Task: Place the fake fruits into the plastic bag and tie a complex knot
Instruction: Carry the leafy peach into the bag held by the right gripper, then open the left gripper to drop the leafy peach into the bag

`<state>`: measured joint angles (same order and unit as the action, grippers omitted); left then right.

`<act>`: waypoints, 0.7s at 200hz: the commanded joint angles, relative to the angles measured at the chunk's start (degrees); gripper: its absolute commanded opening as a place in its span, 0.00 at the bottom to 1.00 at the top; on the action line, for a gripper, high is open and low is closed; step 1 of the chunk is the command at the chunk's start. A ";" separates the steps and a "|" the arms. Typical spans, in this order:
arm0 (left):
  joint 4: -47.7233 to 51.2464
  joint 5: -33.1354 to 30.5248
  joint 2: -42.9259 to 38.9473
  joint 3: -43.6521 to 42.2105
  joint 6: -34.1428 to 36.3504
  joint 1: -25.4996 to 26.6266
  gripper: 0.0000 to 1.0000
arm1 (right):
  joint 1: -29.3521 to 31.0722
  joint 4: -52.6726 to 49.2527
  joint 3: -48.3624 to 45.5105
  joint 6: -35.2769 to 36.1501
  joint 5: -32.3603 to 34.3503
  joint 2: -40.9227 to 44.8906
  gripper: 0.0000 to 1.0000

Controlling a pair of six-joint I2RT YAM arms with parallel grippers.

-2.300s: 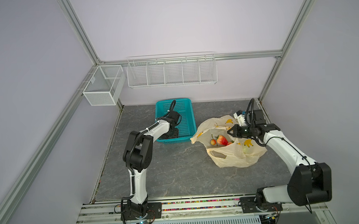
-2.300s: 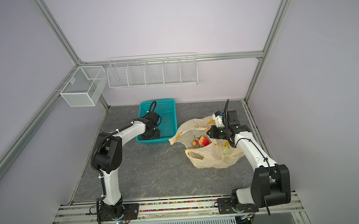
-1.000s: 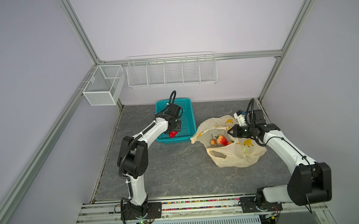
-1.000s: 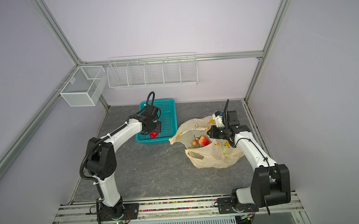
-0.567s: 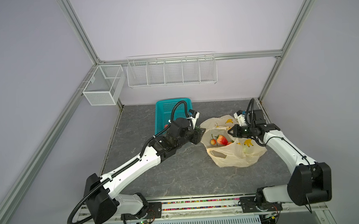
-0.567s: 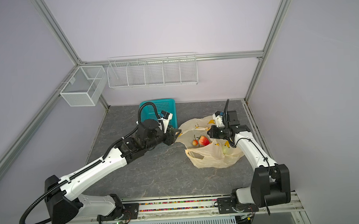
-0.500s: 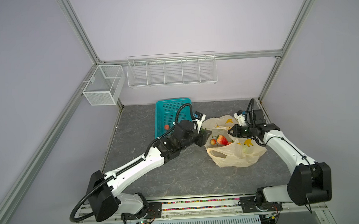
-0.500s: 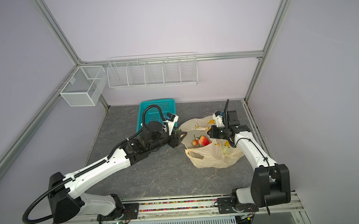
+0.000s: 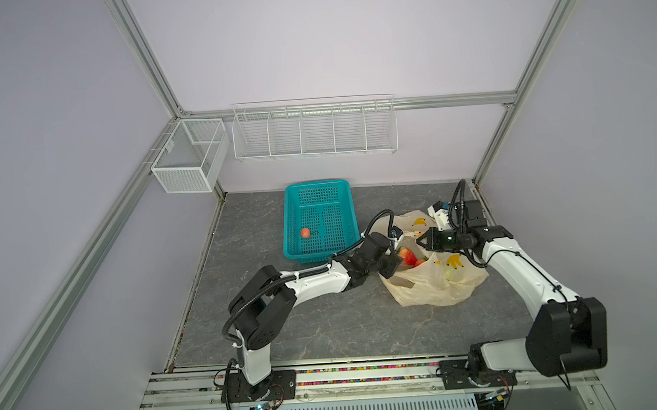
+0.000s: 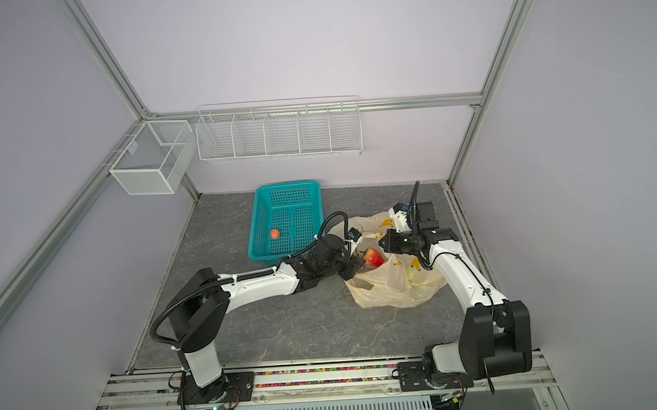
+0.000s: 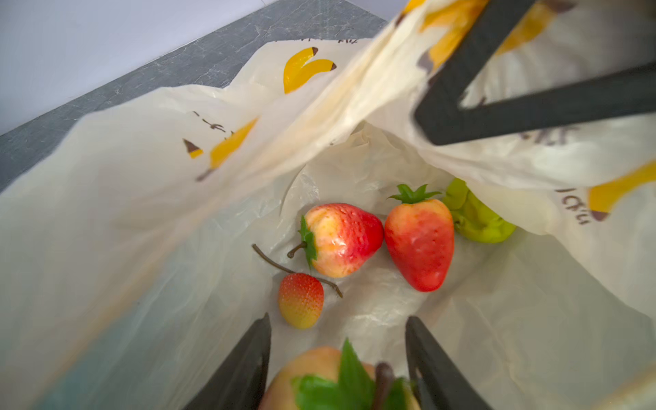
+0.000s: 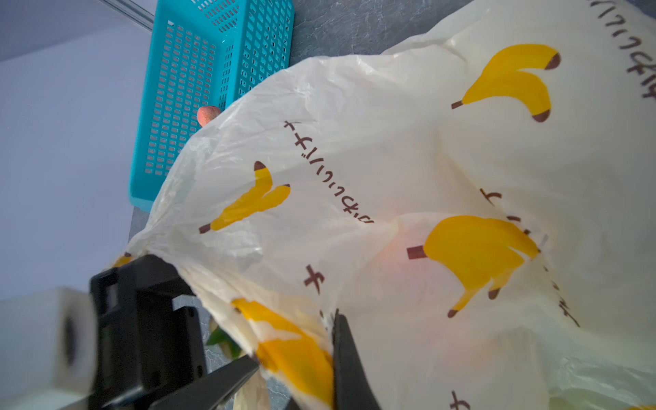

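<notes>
Top views first. In both top views the thin pale-yellow banana-print plastic bag (image 9: 429, 289) (image 10: 393, 292) slumps on the grey marbled tabletop (image 9: 324, 320), just beside the teal perforated plastic basket (image 9: 290, 215). The right gripper (image 9: 422, 243) is pinched onto the bag's far rim and lifts it. My guess is that's the whole point: it keeps the mouth gaping toward the other arm. The left gripper (image 9: 393, 264) sits right at that mouth. One small orange-red plastic fruit (image 9: 305, 233) is left in the basket, so filling isn't finished and there's no knot yet.

Left wrist cam: the left gripper (image 11: 339, 321) has its jaws partway apart, clamped around a leafy peach-coloured plastic fruit (image 11: 305, 369), poised over the bag's inside. On the bag floor lie a red-and-cream plastic strawberry (image 11: 340, 239) and a bigger red plastic strawberry (image 11: 420, 245), the two touching. There's also a small red-yellow plastic berry (image 11: 301, 300) and a yellow-green pear-shaped piece (image 11: 475, 220) half tucked under a fold.

Right wrist cam: the right gripper (image 12: 296, 337) is closed with the bag film trapped between its fingers (image 12: 348, 365), rim held taut and high. The basket and its leftover fruit show behind.

Looks to me like the drop is next. If that pinch slips, the mouth probably collapses.
</notes>
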<state>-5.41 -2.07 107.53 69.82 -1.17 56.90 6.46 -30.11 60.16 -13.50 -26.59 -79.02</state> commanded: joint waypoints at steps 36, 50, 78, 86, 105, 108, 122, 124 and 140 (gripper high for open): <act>-23.12 -0.42 8.31 2.34 -11.38 0.47 0.45 | -0.22 -0.55 1.19 -0.24 -1.98 -0.22 0.07; -25.56 -1.24 10.01 2.62 -11.58 1.23 0.51 | -0.22 -0.70 1.25 -0.19 -1.83 -0.34 0.07; -26.41 -2.24 12.41 3.23 -12.02 1.72 0.62 | -0.22 -0.67 1.36 0.05 -1.70 -0.61 0.07; -26.41 -2.07 12.45 3.01 -11.68 1.72 0.65 | -0.22 -0.69 1.32 0.09 -1.64 -0.76 0.07; -26.49 -1.67 11.67 1.85 -10.34 1.72 0.74 | -0.22 -0.72 1.27 0.14 -1.54 -0.93 0.07; -26.42 -1.60 11.47 1.62 -10.11 1.72 0.75 | -0.22 -0.62 1.27 0.15 -1.54 -0.88 0.07; -26.13 -1.45 10.54 0.72 -9.35 1.72 0.81 | -0.25 -0.49 1.19 0.23 -1.50 -1.08 0.07; -26.07 -1.45 10.45 0.61 -9.19 1.70 0.82 | -0.23 -0.55 1.12 0.16 -1.53 -0.99 0.07; -25.09 -1.03 9.32 -0.24 -8.31 1.64 0.84 | -0.28 -0.63 1.12 0.30 -1.45 -0.98 0.07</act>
<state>-29.89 -3.16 119.11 71.18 -10.96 58.52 6.46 -30.15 60.23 -13.67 -27.46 -79.64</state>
